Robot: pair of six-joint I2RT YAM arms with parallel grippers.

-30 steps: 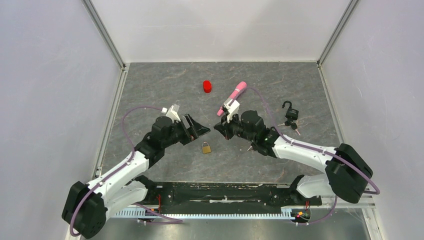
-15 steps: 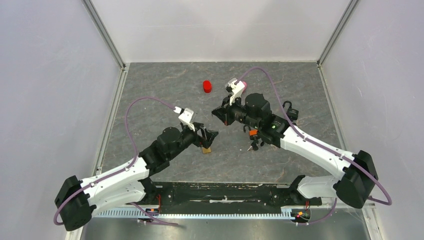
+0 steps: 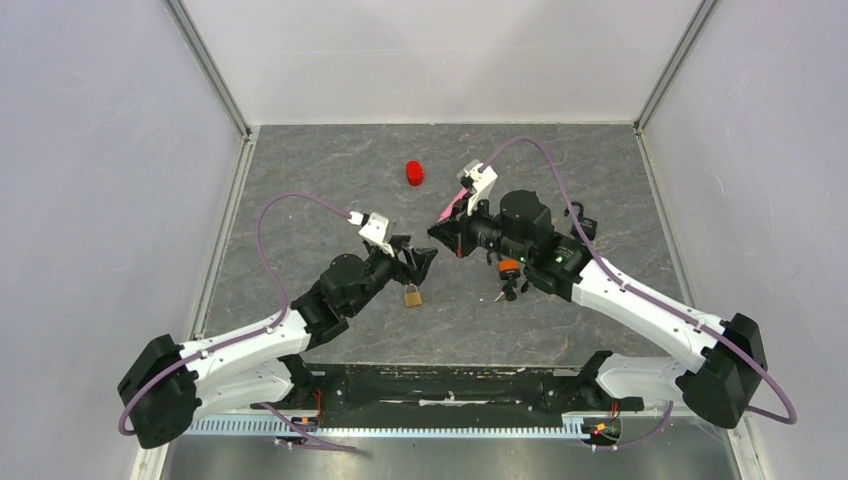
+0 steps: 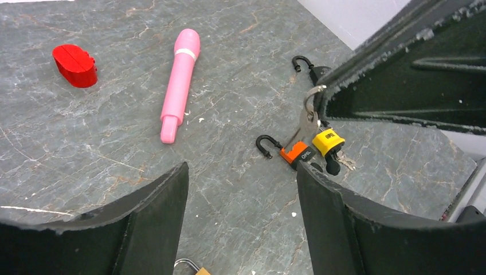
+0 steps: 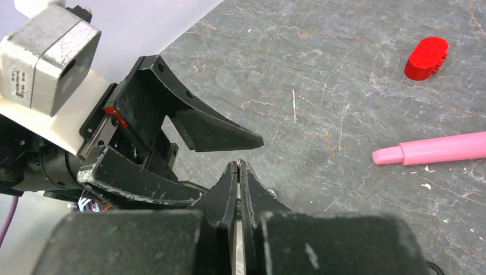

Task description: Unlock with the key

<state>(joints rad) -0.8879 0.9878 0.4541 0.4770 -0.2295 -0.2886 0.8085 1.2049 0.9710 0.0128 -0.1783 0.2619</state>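
In top view: brass padlock (image 3: 412, 295) (L-wrist: sliver).

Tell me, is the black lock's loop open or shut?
Open. On the black padlock, the shackle curls up with one end free of the body.

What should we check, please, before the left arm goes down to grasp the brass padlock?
1. Left gripper open: ok, jaws wide apart.
2. Brass padlock lined up: not ok, it lies on the table well below the open left jaws.
3. Padlock held: not ok, nothing is between the left jaws.
4. Key in right gripper: ok; jaws shut, with a key showing at their tips.
5. Room between the grippers: ok but tight; the tips are near each other, not touching.
6. Clutter: ok, the pink pen and red piece lie well away from the padlock.
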